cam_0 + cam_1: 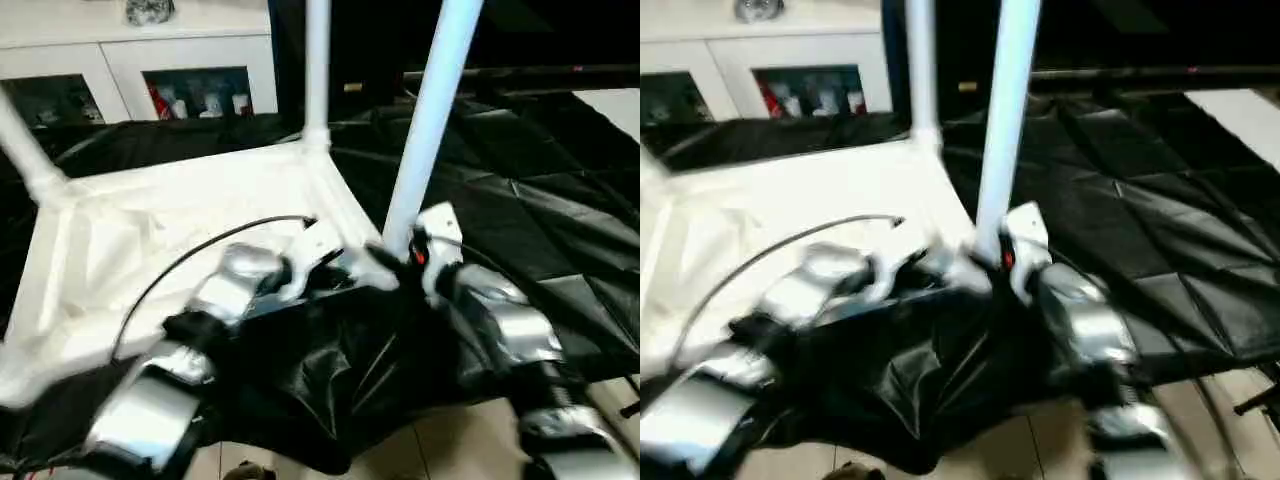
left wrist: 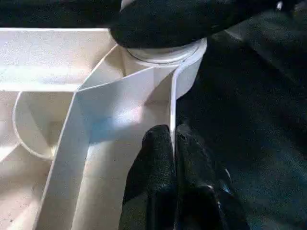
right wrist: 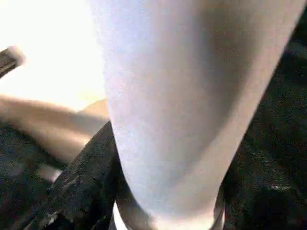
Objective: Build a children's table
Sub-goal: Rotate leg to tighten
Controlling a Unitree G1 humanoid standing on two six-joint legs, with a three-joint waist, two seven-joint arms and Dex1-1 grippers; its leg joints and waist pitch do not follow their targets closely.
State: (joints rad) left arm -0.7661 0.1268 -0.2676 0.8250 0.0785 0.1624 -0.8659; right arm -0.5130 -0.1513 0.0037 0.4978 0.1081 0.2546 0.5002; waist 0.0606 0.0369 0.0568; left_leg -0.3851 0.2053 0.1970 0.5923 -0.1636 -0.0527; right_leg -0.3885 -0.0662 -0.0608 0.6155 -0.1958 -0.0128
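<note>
Gripping leg [image 1: 432, 120] (upright), pinching tabletop [image 1: 150, 250] — both fingers

The near right corner of the upturned tabletop [image 1: 150, 250] is crowded: a leg [image 1: 430, 120] rises from its socket, closed in on both sides by the right gripper [image 3: 163, 191], while the rim just beside it is pinched by the left gripper [image 2: 173, 163]. A black cable [image 1: 190, 255] is looped across the ribbed underside. Further legs [image 1: 317, 70] are stood at the far corners. Open room is offered by the black sheet [image 1: 540, 190] to the right.
</note>
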